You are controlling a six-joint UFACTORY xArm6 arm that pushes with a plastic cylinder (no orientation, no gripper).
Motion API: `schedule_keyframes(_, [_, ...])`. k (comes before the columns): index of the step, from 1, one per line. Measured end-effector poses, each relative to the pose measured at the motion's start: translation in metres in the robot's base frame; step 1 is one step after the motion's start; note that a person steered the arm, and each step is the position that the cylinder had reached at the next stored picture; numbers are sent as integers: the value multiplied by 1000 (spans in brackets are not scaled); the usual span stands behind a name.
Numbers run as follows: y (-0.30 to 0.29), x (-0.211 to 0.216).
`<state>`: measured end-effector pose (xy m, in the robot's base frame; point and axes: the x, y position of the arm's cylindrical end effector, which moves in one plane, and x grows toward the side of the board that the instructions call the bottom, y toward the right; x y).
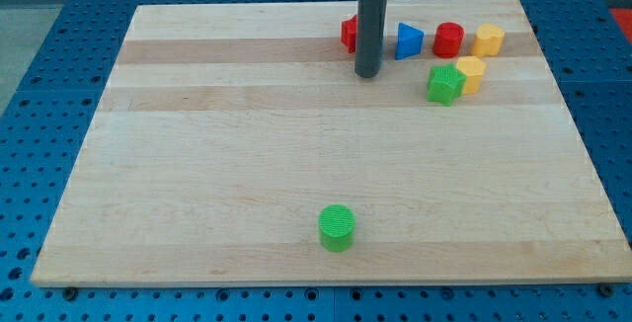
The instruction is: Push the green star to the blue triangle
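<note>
Nearest the view's bottom sits a green cylinder (337, 227) alone on the worktop (197, 184), well apart from everything else (not part of this job). Further up on the view's right, the green star (445, 84) touches a yellow block (470, 73) and lies just below and right of the blue triangle (409, 40); it looks light, rigid and easy to slide, so contact is best on its lower-right side, though its points may make it spin. At the top row sit a red block (349, 34), a red cylinder (448, 40) and another yellow block (488, 39); there is no gripper, and the rod's tip (367, 73) holds nothing, resting left of the star and just below-left of the triangle.
</note>
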<state>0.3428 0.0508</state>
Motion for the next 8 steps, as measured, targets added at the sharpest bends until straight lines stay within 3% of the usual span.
schedule_keyframes(1, [9,27])
schedule_keyframes(3, [91,128])
schedule_keyframes(4, [153,127])
schedule_keyframes(5, [166,88])
schedule_keyframes(8, [91,67])
